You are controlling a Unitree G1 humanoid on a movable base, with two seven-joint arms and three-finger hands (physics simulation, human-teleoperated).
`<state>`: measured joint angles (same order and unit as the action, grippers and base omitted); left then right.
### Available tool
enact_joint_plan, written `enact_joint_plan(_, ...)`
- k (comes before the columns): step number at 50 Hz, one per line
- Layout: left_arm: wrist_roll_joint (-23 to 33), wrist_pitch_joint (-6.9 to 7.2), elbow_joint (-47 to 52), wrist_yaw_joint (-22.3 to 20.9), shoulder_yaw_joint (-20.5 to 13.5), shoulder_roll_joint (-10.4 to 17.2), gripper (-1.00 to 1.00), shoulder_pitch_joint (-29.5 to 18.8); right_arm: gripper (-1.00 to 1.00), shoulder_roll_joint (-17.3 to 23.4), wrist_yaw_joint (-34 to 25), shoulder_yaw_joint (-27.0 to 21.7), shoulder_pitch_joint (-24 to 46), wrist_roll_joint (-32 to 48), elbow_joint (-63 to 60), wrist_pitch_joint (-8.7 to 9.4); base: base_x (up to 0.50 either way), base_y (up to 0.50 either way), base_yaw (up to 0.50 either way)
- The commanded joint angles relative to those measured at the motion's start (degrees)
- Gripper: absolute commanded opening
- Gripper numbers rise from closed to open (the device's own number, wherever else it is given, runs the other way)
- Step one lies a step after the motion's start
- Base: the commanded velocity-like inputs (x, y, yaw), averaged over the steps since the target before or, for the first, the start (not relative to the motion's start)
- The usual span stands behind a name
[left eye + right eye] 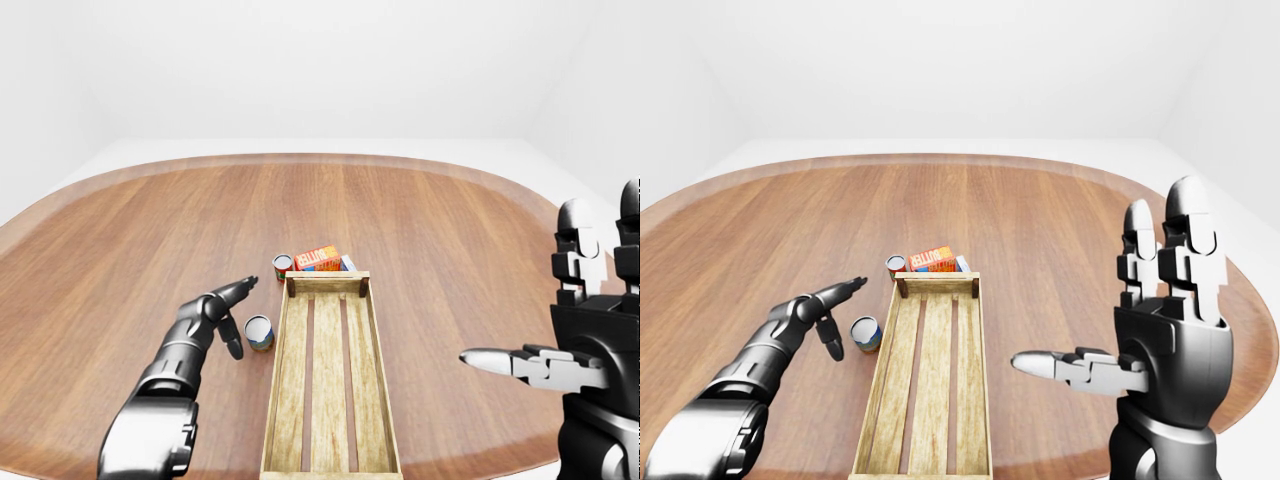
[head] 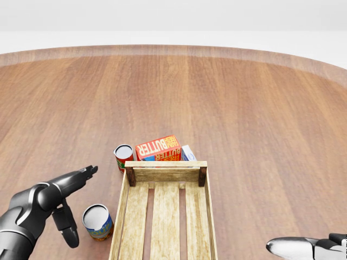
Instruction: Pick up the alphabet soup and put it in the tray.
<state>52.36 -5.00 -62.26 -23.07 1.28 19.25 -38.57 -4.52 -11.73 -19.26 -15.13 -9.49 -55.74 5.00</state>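
A can with a blue label and silver lid stands upright on the wooden table, just left of the wooden slatted tray; it looks like the alphabet soup. The tray has nothing in it. My left hand is open right beside this can on its left, the thumb pointing down next to it and the fingers stretched up and to the right, not closed round it. My right hand is open and empty, held upright above the table to the right of the tray.
A red-labelled can stands at the tray's top left corner. An orange butter box and a small blue-white box lie against the tray's top end. The round table's rim curves across the top.
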Motion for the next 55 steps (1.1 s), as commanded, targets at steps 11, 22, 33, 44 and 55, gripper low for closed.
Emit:
enact_joint_plan(11, -0.46, 0.00, 0.98, -1.17, -0.13, -0.07, 1.00, -0.05, 0.97, 0.90, 0.14, 2.58, 0.10, 4.72, 0.80, 0.00, 0.00, 0.00, 0.00)
enact_joint_plan(22, -0.22, 0.00, -0.28, -0.46, 0.05, -0.18, 1.00, -0.60, 0.97, 0.81, -0.16, 2.39, 0.30, 4.88, 0.15, 0.00, 0.00, 0.00, 0.00)
enact_joint_plan(33, 1.27, 0.00, -4.20, 2.15, 1.18, -1.02, 1.00, -1.41, 0.97, 0.53, -0.55, 2.00, 0.17, 5.66, 0.31, 0.00, 0.00, 0.00, 0.00)
enact_joint_plan(44, 1.82, 0.00, -8.72, 4.50, 1.70, -1.49, 1.00, -2.97, 0.97, 0.29, -1.05, 1.25, -0.05, 5.86, -0.10, 0.00, 0.00, 0.00, 0.00)
enact_joint_plan(55, 2.05, 0.00, -10.51, 5.14, 1.75, -1.82, 1.00, -4.64, 0.96, 0.23, -0.96, 1.63, 0.13, 6.03, 0.10, 0.00, 0.00, 0.00, 0.00)
